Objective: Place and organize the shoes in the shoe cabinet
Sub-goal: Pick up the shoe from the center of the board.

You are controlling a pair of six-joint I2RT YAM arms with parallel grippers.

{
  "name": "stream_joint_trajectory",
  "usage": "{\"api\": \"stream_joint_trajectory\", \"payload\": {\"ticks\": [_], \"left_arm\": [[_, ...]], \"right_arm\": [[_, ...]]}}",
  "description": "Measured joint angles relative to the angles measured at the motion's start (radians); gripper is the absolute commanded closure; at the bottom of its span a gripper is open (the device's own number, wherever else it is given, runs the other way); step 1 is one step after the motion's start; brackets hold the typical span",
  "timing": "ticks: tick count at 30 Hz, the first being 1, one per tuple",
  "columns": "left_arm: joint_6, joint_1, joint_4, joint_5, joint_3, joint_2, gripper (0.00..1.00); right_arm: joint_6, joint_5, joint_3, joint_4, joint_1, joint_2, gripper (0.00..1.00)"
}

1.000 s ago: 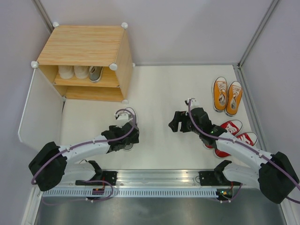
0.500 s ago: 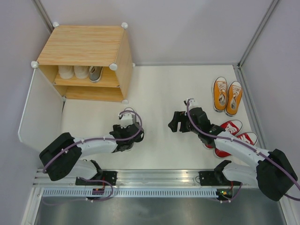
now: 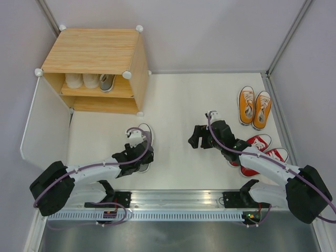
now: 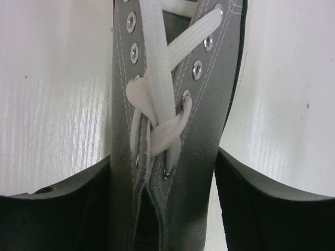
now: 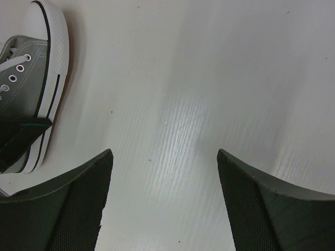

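Note:
A grey shoe (image 3: 146,131) lies on the white floor, toe pointing away. My left gripper (image 3: 140,153) is down over its laced middle. In the left wrist view the grey shoe (image 4: 167,104) sits between my fingers (image 4: 63,209), which grip its sides. My right gripper (image 3: 197,137) is open and empty over bare floor; the grey shoe's toe (image 5: 36,68) shows at its left. The shoe cabinet (image 3: 92,50) stands at the back left. Its shelf holds a cream pair (image 3: 83,80) and one grey shoe (image 3: 107,82). The orange pair (image 3: 254,107) and red pair (image 3: 260,149) stand at the right.
The cabinet's white door (image 3: 44,123) hangs open at the left, beside my left arm. Grey walls close in the floor on three sides. A metal rail (image 3: 173,202) with the arm bases runs along the near edge.
My left gripper has shifted slightly back along the grey shoe, so its toe shows again past the wrist. The right arm has barely moved.

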Motion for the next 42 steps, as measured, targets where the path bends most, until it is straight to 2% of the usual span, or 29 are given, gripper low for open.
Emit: {"api": "stream_joint_trajectory", "payload": {"ticks": [4,13,17,22,27,32,42], "left_arm": [[-0.002,-0.002,-0.087,0.039,0.003,-0.09,0.98],[0.011,0.027,-0.27,0.007,0.08,-0.196,0.98],[0.051,0.113,-0.32,0.01,0.084,-0.283,0.98],[0.141,0.248,-0.394,0.028,0.162,-0.341,0.98],[0.271,0.382,-0.389,0.087,0.267,-0.348,0.98],[0.397,0.449,-0.365,0.136,0.352,-0.338,0.98],[0.574,0.597,-0.306,0.256,0.502,-0.183,0.98]], "right_arm": [[0.0,-0.005,0.0,0.0,0.0,0.0,0.16],[0.0,-0.006,0.0,0.0,0.0,0.0,0.16],[0.0,-0.013,0.0,0.0,0.0,0.0,0.16],[0.0,-0.019,0.0,0.0,0.0,0.0,0.16],[0.0,-0.02,0.0,0.0,0.0,0.0,0.17],[0.0,-0.021,0.0,0.0,0.0,-0.002,0.17],[0.0,-0.02,0.0,0.0,0.0,-0.022,0.17]]}}
